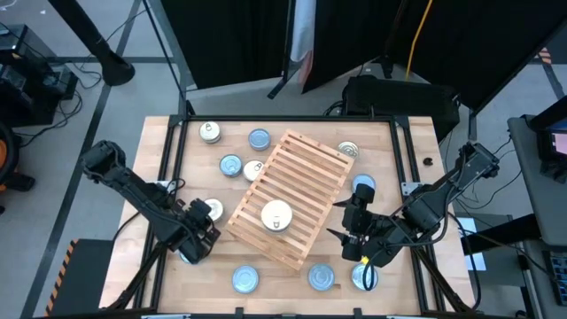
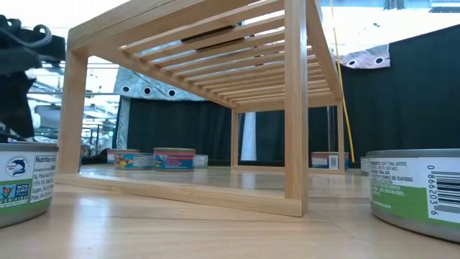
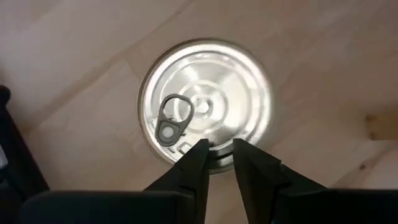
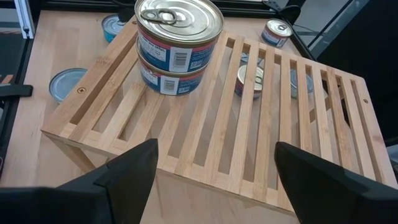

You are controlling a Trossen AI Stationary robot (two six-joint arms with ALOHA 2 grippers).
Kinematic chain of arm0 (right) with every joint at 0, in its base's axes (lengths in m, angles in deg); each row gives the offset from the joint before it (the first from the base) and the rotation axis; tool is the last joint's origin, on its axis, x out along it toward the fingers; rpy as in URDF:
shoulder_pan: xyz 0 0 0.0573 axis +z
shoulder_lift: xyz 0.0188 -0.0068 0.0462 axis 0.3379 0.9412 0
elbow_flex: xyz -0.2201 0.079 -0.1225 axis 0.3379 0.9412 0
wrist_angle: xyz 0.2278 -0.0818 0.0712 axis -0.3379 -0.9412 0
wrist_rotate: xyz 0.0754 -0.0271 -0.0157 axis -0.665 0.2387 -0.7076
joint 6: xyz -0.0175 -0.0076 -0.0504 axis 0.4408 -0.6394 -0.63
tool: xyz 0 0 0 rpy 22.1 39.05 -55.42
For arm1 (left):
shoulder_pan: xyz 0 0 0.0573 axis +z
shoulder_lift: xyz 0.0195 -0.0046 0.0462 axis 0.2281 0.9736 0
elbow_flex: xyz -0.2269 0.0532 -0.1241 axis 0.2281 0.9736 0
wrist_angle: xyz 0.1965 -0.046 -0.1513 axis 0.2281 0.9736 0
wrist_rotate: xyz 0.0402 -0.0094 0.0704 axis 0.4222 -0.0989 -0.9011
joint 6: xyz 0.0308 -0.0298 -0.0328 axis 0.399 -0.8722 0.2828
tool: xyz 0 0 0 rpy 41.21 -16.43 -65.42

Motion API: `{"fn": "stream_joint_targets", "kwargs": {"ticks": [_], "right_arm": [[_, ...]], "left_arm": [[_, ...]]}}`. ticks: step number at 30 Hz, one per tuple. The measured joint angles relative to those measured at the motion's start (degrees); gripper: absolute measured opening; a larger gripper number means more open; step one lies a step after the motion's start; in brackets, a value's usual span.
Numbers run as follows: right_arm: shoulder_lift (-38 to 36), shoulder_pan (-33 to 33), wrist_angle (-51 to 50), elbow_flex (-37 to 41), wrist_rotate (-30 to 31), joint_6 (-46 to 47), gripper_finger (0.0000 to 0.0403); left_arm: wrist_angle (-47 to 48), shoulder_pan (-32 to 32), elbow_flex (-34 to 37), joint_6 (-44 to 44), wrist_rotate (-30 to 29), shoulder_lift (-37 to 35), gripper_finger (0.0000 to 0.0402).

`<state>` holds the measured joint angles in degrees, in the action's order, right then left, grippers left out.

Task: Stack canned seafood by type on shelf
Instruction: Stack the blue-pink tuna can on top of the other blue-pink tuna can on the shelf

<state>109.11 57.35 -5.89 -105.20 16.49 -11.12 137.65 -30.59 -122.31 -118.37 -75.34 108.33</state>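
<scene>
1. The shelf sits mid-desk, its long axis running diagonally.
2. Two stacked tins stand upright on its slats.
3. Right pincer hovers beside the shelf, wide, empty.
4. Left pincer, narrow, hangs over a pull-tab tin.

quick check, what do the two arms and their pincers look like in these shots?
Both arms are black, built from chunky jointed segments. The left pincer has two slim, tapered dark fingers. The right pincer has two broad, wedge-shaped dark fingers. One small yellow patch visible on the right arm.
</scene>
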Motion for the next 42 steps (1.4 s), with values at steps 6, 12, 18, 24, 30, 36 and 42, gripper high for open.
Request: {"fn": "stream_joint_targets", "kwargs": {"ticks": [6, 12, 18, 24, 30, 36, 42], "right_arm": [[-0.02, 0.00, 0.00, 0.00, 0.00, -0.02, 0.0313], [-0.02, 0.00, 0.02, 0.00, 0.00, 0.02, 0.0313], [-0.02, 0.00, 0.02, 0.00, 0.00, 0.18, 0.0313], [-0.02, 0.00, 0.02, 0.00, 0.00, 0.16, 0.0313], [-0.02, 0.00, 0.01, 0.00, -0.01, 0.13, 0.0313], [-0.02, 0.00, 0.02, 0.00, -0.26, 0.11, 0.0313], [-0.02, 0.00, 0.01, 0.00, -0.24, 0.02, 0.0313]], "left_arm": [[0.04, -1.54, -1.46, -0.04, -0.08, 0.00, 0.0081], [0.47, -1.79, -0.20, -2.93, 0.55, 0.00, 0.0081], [-2.77, -1.76, 1.42, -3.02, 2.02, -0.01, 0.0081], [-3.79, -1.76, 2.15, -3.02, 1.54, -0.11, 0.0081], [-4.26, -2.12, 2.19, -3.04, 2.11, -0.11, 0.0081], [-6.01, -3.67, 2.39, -5.99, 5.06, 1.59, 0.0081], [-8.60, -4.04, 2.39, -6.00, 7.84, 5.93, 0.0081]]}}
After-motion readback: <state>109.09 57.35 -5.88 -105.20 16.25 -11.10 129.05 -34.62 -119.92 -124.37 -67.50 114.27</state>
